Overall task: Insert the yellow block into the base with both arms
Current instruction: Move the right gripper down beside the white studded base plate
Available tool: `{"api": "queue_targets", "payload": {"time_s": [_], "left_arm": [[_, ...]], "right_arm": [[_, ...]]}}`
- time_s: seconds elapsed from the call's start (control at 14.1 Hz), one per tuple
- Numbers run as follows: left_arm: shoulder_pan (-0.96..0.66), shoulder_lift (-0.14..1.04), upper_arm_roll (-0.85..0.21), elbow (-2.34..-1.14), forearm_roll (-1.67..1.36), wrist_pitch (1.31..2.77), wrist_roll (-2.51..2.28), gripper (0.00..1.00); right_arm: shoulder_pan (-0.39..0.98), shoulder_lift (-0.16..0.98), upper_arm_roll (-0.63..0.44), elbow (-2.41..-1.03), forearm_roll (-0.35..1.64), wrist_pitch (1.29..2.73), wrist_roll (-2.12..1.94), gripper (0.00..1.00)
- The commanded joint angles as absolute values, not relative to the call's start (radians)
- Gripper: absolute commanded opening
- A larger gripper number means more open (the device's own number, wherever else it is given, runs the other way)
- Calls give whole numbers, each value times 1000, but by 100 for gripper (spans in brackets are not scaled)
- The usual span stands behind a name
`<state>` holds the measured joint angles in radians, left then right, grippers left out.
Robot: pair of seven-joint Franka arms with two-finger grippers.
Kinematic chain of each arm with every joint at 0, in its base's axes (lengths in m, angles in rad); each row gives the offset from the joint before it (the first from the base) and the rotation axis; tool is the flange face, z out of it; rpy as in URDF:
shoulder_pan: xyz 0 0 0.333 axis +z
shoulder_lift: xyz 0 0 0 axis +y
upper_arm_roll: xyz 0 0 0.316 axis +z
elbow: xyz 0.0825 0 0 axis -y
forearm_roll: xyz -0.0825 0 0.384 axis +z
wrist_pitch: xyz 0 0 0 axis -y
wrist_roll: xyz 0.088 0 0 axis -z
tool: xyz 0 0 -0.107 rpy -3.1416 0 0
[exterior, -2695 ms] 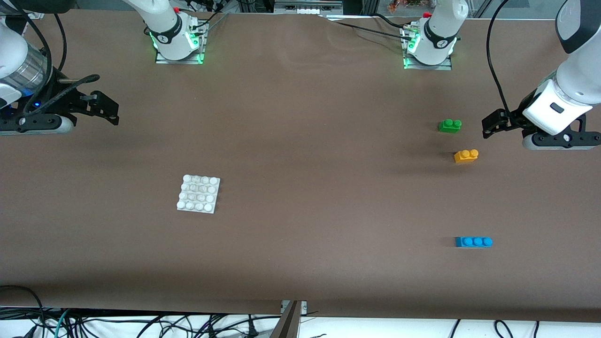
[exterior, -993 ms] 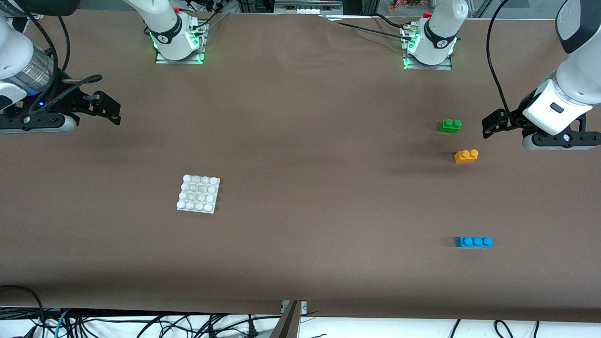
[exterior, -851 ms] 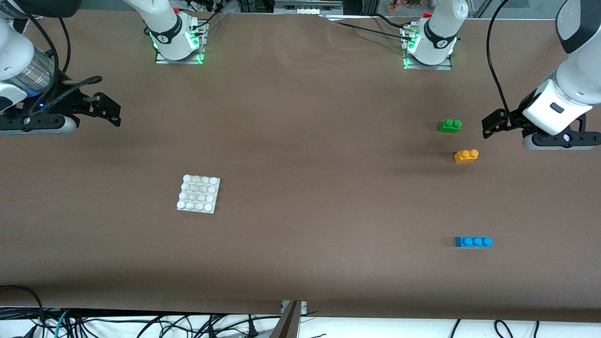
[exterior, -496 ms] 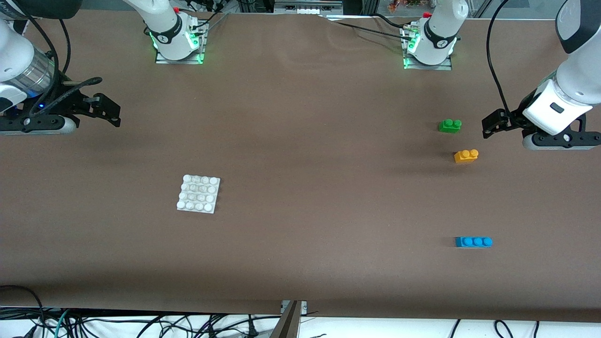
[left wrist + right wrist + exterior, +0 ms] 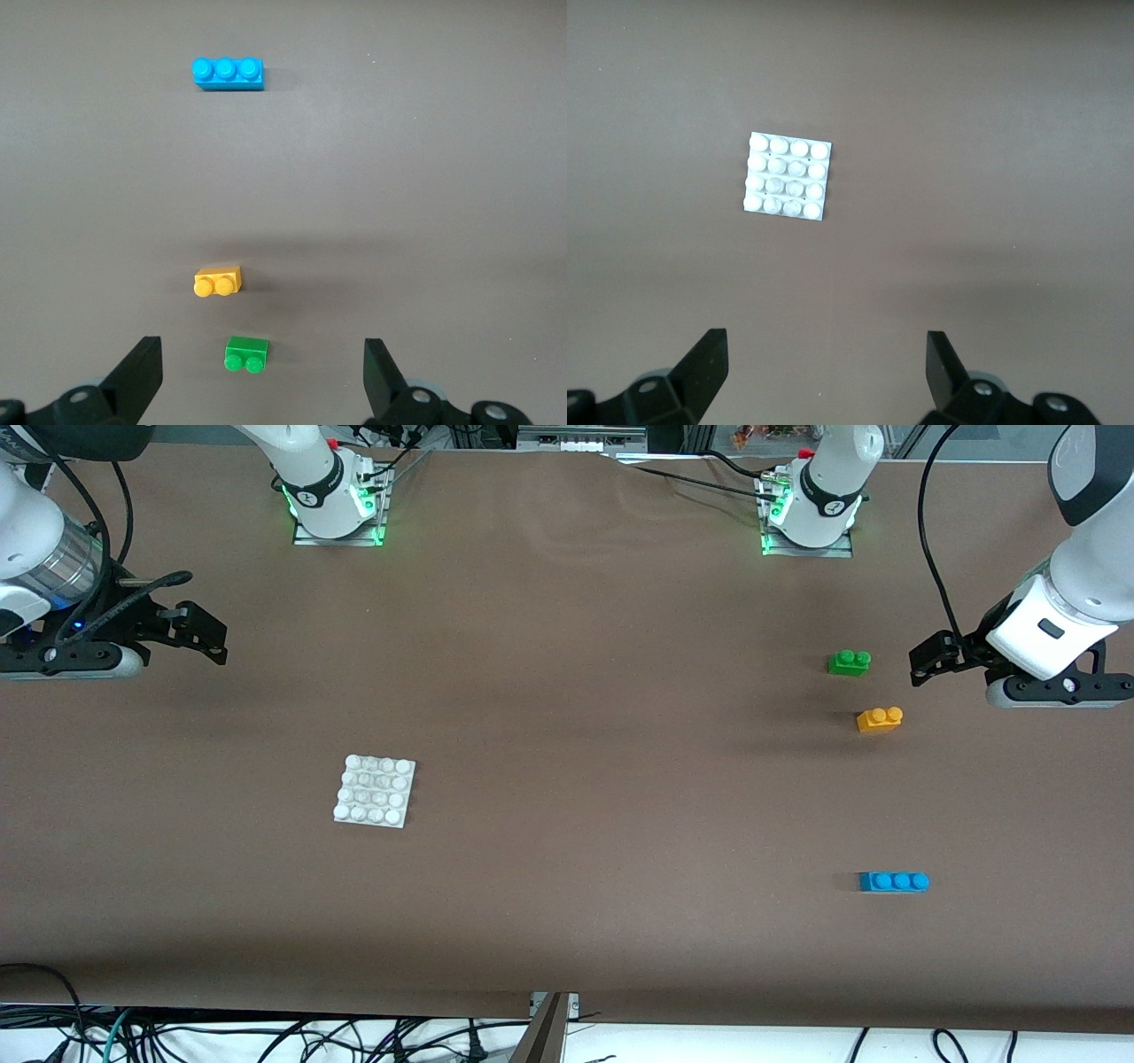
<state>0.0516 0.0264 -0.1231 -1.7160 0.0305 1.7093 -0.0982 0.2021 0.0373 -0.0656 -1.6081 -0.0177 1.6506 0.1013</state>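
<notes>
While nothing is in hand yet, I take the scene from the biggest pieces down. My two arms hang up in the air at their own ends of the table (image 5: 567,921), each parked, I judge, so its wrist camera looks down on the part it will handle.

My right gripper (image 5: 208,633) hovers over bare table at the right arm's end, fingers (image 5: 704,359) spread wide and empty. Its wrist view frames the base (image 5: 375,791), which lies flat, studs up, alone on the cloth and nearer to the front camera than that gripper's spot.

My left gripper (image 5: 921,662) hovers over the left arm's end, fingers (image 5: 142,367) likewise released with nothing between them, just beside the cluster of bricks.

The blue brick (image 5: 893,881) lies nearest the front camera, well apart from the others. The yellow block (image 5: 879,719) sits studs up on the table, untouched, with the green brick (image 5: 849,662) near it and a little farther from the camera. I would send the left arm for the block, since it is closest, minding the green neighbour.
</notes>
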Motion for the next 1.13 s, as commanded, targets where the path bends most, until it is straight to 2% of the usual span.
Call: {"api": "queue_targets", "payload": {"time_s": [0.0,0.43,0.71,1.06], "left_arm": [[60,6,-127,-1730,12,1707,-75,100],[60,6,-127,-1730,12,1707,-75,100],[60,6,-127,-1730,12,1707,-75,100],[60,6,-127,-1730,12,1707,-75,100]], "right_arm": [[187,17,-51,-1629,-28,1658,95,99],[186,29,-57,-1643,-15,1681,95,99],[184,49,-55,-1860,-15,1950,110,99],[176,202,-54,-1988,-14,2239,262,99]]}}
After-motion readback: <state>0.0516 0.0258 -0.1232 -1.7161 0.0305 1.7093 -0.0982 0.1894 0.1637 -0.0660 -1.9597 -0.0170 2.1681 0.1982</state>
